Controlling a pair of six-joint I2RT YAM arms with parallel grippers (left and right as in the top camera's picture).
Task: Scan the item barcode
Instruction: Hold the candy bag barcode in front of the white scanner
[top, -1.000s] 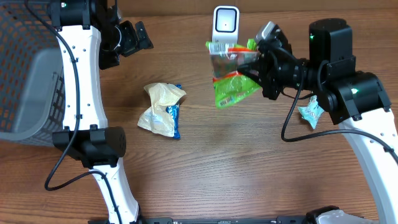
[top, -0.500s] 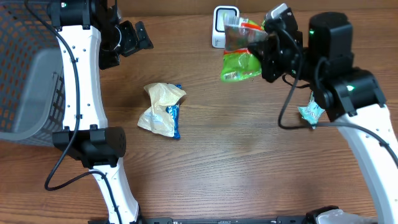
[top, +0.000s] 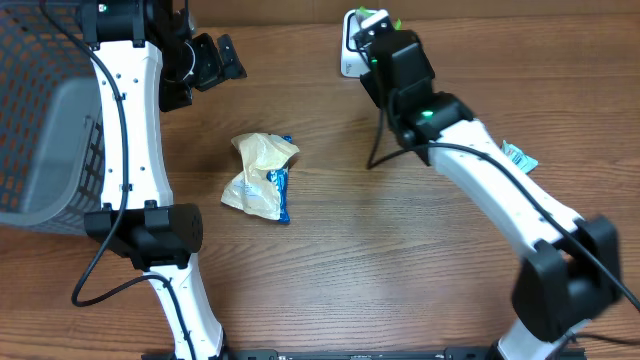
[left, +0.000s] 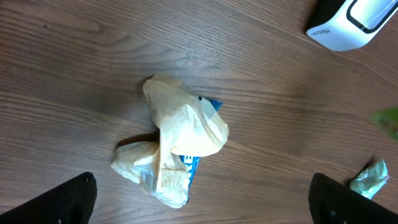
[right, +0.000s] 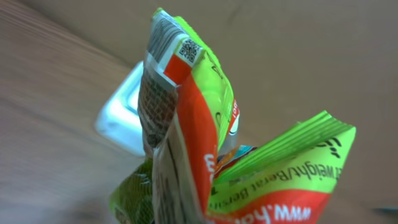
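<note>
While the snack packet (right: 186, 143) hangs at the scanner (top: 350, 50): scan in hand.
Right gripper (top: 375, 22): clamped on it.
Left gripper (top: 210, 62): fingers wide, empty.
Next: angle barcode (right: 160, 37) toward scanner.

Right arm (top: 480, 160) reaches over the scanner (top: 348, 55), green packet (top: 378, 17) apparently held.

Glossy, crinkled plastic film on the snack packet (right: 186, 143), smooth white plastic scanner (left: 351, 22), matt wood-grain table (top: 400, 270).
</note>
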